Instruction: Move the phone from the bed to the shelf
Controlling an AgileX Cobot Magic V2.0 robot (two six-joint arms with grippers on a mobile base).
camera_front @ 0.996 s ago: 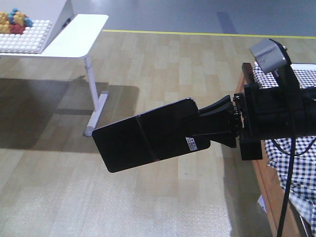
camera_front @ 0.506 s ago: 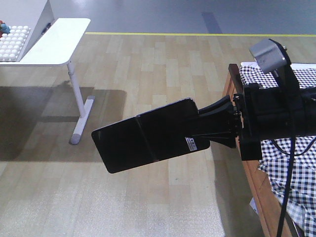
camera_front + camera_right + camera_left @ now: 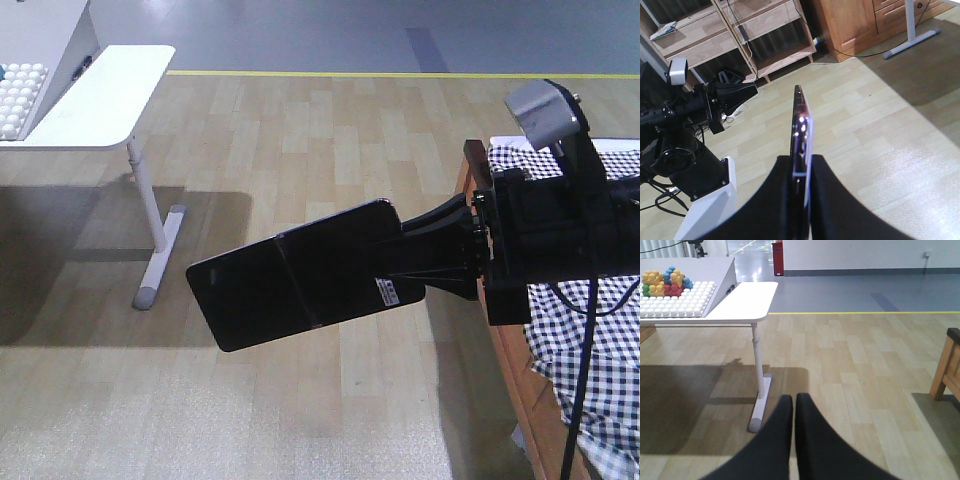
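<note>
The right gripper point(image 3: 410, 262), black with two broad fingers, pinches one short end of the wide, thin, glossy black phone point(image 3: 300, 275), which hangs in the air over the pale wood-plank floor point(image 3: 330, 130). The phone is tilted, its free end lower and pointing away from the arm. A centre crease runs across its face, and a small white barcode sticker point(image 3: 387, 291) sits near the gripped end. From the right wrist view the phone point(image 3: 800, 125) shows edge-on, a pinkish metallic rim standing between the two black fingers point(image 3: 785, 195) that press on its faces. The large bed point(image 3: 610, 340), with a black-and-white checked cover and a brown wooden frame, lies just behind the right arm, and the phone is clear of it. The light wooden shelving unit point(image 3: 765, 19) with open compartments stands across the floor, well apart from the phone. The left gripper point(image 3: 793, 401) has its dark fingers pressed together with nothing between them, above the floor near a white table point(image 3: 747, 302) that carries a white studded board with coloured blocks point(image 3: 665, 282)
</note>
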